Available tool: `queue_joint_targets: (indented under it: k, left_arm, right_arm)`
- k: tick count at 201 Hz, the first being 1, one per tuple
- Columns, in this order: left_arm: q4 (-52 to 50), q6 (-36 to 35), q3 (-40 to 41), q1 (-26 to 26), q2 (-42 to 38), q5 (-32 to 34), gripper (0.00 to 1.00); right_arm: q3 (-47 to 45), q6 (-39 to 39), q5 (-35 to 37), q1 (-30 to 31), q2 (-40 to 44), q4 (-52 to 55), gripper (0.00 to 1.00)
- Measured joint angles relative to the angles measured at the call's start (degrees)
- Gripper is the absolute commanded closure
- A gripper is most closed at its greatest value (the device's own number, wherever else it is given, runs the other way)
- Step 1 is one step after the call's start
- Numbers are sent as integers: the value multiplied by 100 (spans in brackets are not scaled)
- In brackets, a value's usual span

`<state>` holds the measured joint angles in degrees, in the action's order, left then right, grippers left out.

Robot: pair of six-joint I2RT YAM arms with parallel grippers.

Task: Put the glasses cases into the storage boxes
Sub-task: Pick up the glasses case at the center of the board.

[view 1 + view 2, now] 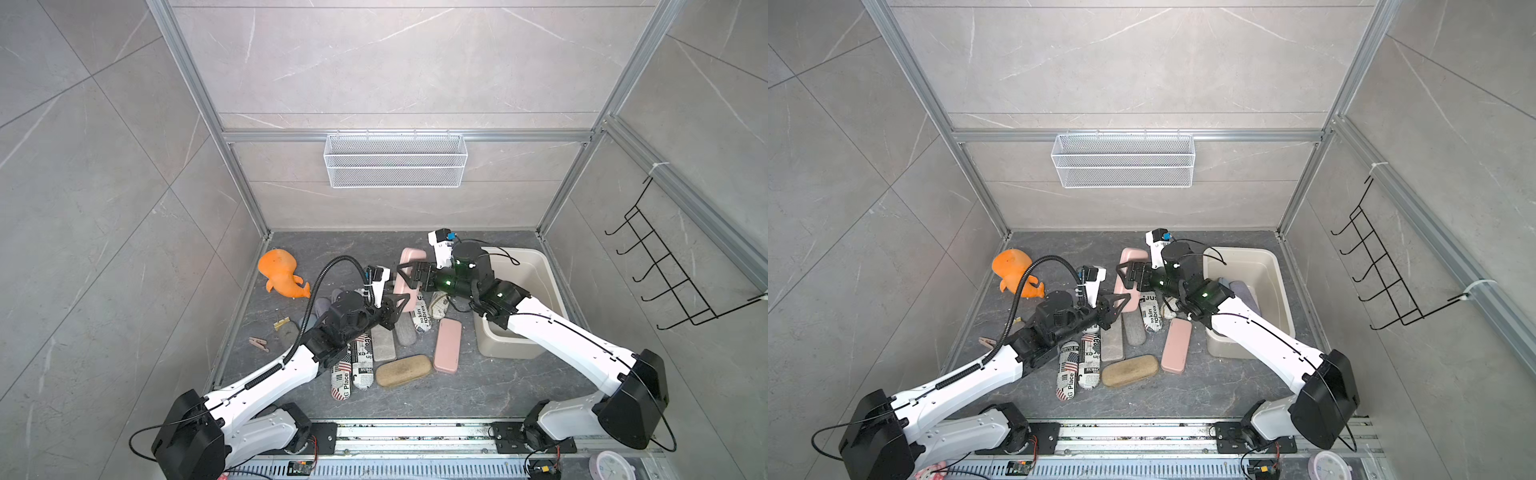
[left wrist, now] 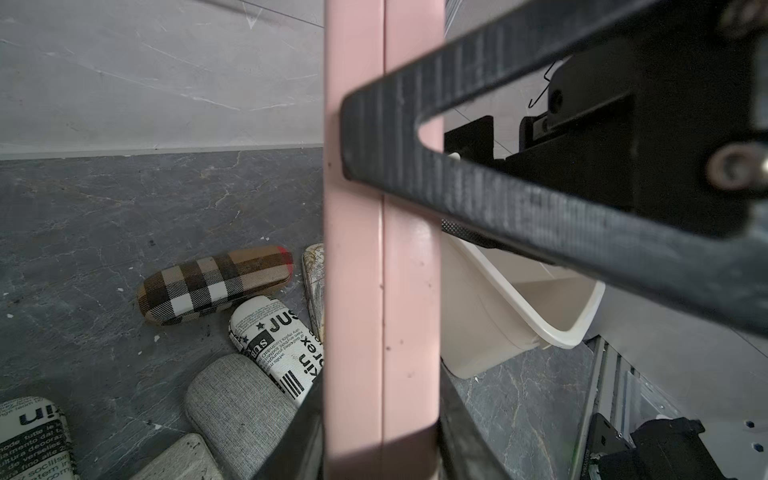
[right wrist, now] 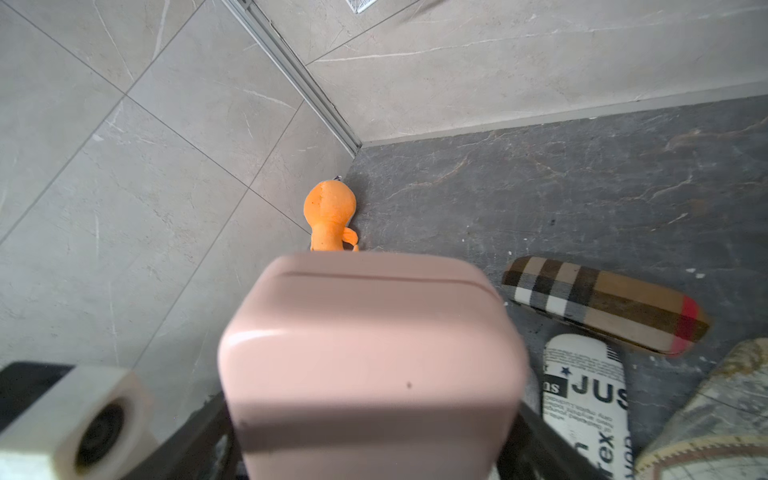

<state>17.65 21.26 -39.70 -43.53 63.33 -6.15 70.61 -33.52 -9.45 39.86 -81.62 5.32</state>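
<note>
A pink glasses case (image 1: 401, 286) (image 1: 1126, 291) hangs above the floor between both arms. My left gripper (image 1: 401, 301) (image 2: 382, 436) is shut on its near end. My right gripper (image 1: 409, 274) (image 3: 374, 436) has its jaws wide, closing around the case's (image 3: 374, 353) far end. The cream storage box (image 1: 552, 282) (image 2: 573, 332) stands at the right, with lilac and blue cases (image 1: 1241, 291) inside. On the floor lie another pink case (image 1: 448, 345), a tan one (image 1: 402, 371), newspaper-print ones (image 1: 361, 361), grey ones (image 1: 382, 343) and a plaid one (image 2: 214, 284).
An orange plush toy (image 1: 282, 276) lies at the far left by the wall. Two clothes pegs (image 1: 258, 344) sit near the left edge. A white wire basket (image 1: 395, 160) hangs on the back wall and a black hook rack (image 1: 673, 270) on the right wall.
</note>
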Motion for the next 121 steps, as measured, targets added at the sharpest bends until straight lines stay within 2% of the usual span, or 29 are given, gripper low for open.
queue_joint_targets:
  k: [27, 47, 61, 69, 90, 121]
  left_arm:
    - [13, 0, 4, 0, -9, 11, 68]
    - [11, 17, 4, 0, -11, 44, 48]
    - [59, 44, 4, 0, -15, 70, 31]
    - [63, 61, 4, 0, -17, 111, 25]
    - [39, 160, 26, 0, -81, 240, 17]
    - [-120, 358, 431, 0, -756, 667, 16]
  right_arm:
    - [68, -24, 48, 15, -92, -2, 27]
    - [136, -37, 52, 28, -136, 48, 31]
    - [188, -37, 61, 52, -177, 50, 32]
    - [221, -37, 63, 66, -195, 74, 33]
    - [341, -11, 122, 74, -240, 162, 33]
    - [662, 249, 448, 61, -256, 603, 33]
